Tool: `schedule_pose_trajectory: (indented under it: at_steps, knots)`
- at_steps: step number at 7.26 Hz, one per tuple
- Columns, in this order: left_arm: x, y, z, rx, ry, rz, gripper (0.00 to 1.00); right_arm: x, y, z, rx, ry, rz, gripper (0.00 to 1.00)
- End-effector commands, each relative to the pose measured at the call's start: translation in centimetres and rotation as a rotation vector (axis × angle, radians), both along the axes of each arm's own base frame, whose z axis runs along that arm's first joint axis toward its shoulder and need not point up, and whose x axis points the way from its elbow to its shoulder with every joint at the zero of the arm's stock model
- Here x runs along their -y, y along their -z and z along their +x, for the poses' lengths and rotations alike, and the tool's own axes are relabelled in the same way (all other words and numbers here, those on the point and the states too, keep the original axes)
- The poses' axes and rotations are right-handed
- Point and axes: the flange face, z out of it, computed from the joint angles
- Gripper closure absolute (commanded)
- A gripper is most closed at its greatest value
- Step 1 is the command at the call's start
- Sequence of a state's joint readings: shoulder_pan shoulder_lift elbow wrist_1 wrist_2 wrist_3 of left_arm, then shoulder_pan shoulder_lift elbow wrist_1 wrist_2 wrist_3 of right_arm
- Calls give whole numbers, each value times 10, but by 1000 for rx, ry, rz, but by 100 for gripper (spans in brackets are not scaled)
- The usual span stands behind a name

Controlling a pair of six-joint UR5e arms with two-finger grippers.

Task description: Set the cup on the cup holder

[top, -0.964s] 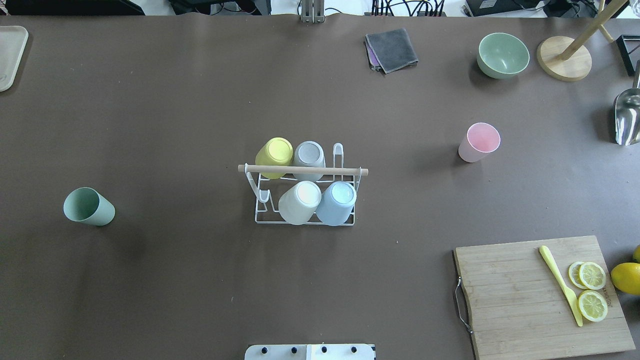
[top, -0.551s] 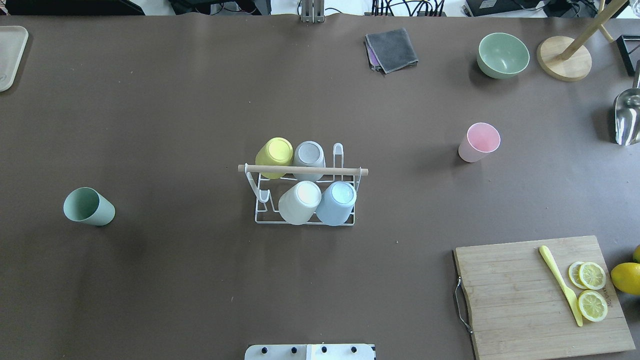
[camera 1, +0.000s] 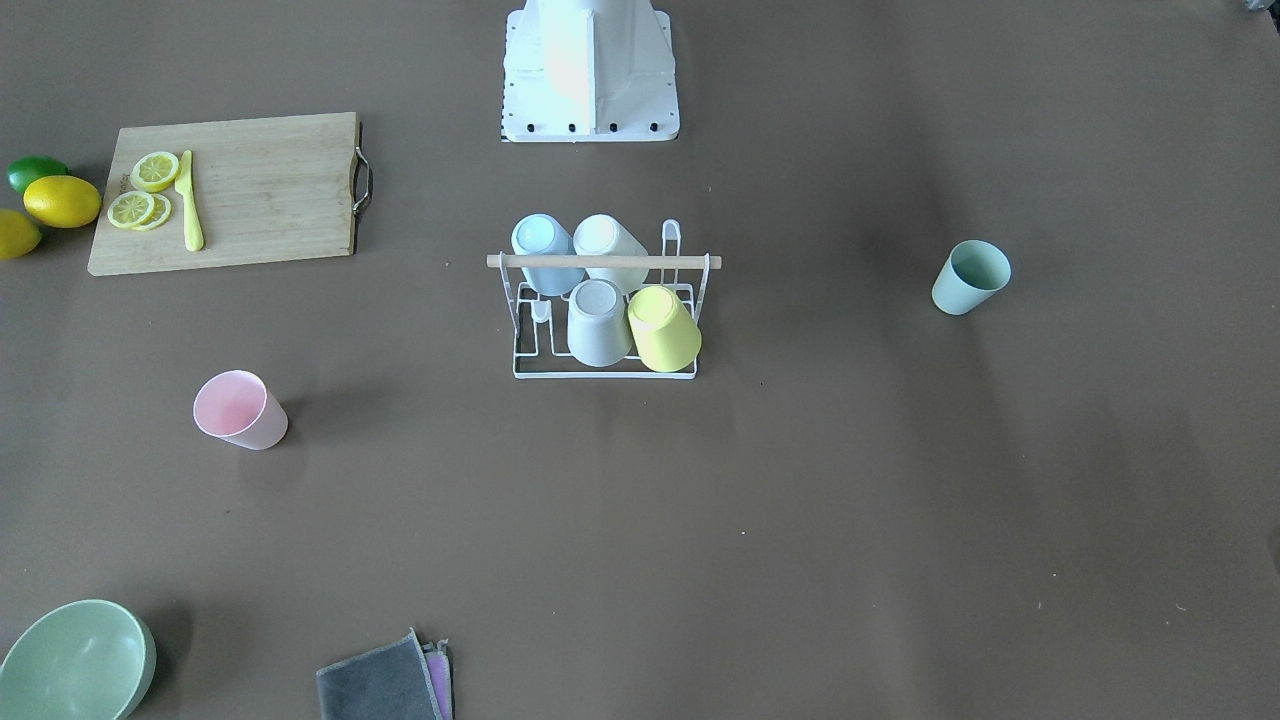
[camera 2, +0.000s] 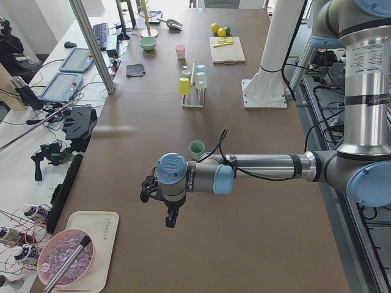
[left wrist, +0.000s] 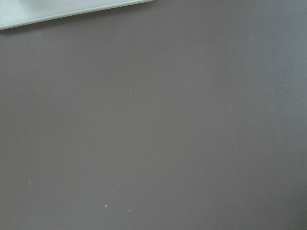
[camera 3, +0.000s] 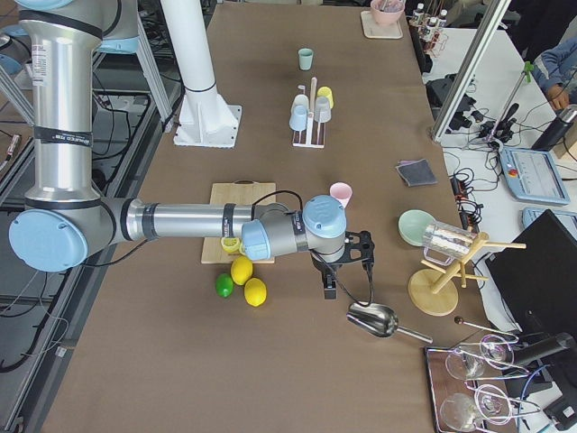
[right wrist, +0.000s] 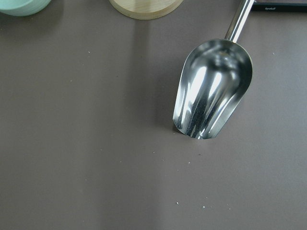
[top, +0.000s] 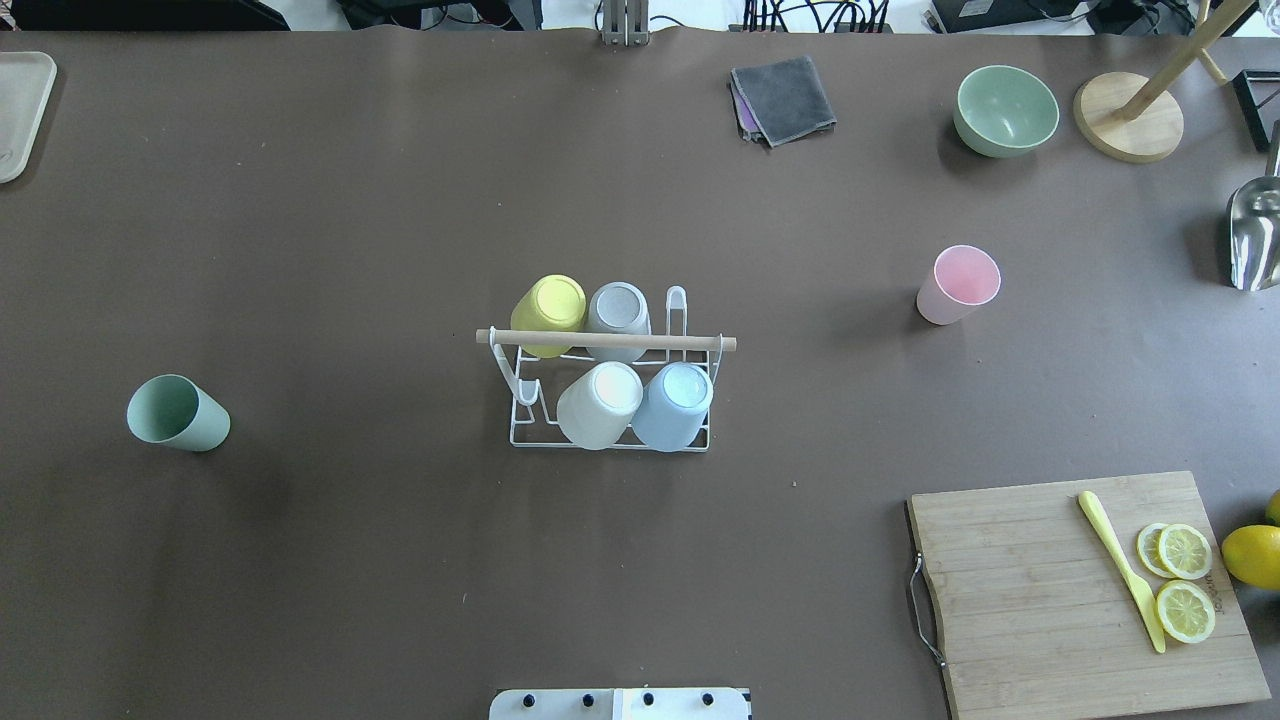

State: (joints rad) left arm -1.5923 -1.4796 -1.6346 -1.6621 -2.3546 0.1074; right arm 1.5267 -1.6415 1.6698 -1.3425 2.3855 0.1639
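The white wire cup holder [top: 520, 405] with a wooden rod handle [top: 605, 342] stands mid-table and carries yellow, grey, white and blue cups upside down. A green cup [top: 178, 413] stands upright to its left, a pink cup [top: 958, 284] upright to its right. My left gripper [camera 2: 170, 218] hovers over bare table beyond the green cup [camera 2: 197, 148], far from the holder. My right gripper [camera 3: 331, 287] hovers near a metal scoop, past the pink cup [camera 3: 341, 194]. Both show only in the side views, so I cannot tell whether they are open or shut.
A wooden cutting board [top: 1040, 590] with lemon slices and a yellow knife lies front right, lemons [top: 1252, 556] beside it. A green bowl [top: 1005, 110], a grey cloth [top: 783, 98], a wooden stand base [top: 1128, 117] and a metal scoop [right wrist: 213, 93] lie far right. A tray [top: 18, 110] sits far left.
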Motion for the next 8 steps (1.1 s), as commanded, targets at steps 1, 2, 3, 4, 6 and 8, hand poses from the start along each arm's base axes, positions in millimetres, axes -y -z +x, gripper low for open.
schedule_pose_trajectory:
  at_steps: [1, 2, 3, 4, 6, 8]
  knots:
    - [0, -1, 0, 1, 0, -10, 2, 0, 2, -1, 0, 2, 4, 0]
    - [0, -1, 0, 1, -1, -9, 2, 2, 3, -2, -1, 3, 7, 0]
    - [-1, -1, 0, 1, -1, -11, 2, 12, 13, -10, -7, 16, 24, 0]
    - [-2, -3, -1, 0, 0, -14, 2, 23, 24, -24, -9, 39, 42, 0]
    - [-2, -4, 0, 1, -2, -16, 2, 44, 45, -55, -44, 85, 89, 0]
    - [-3, -11, 0, 1, -2, -30, 2, 66, 65, -77, -94, 109, 84, 0]
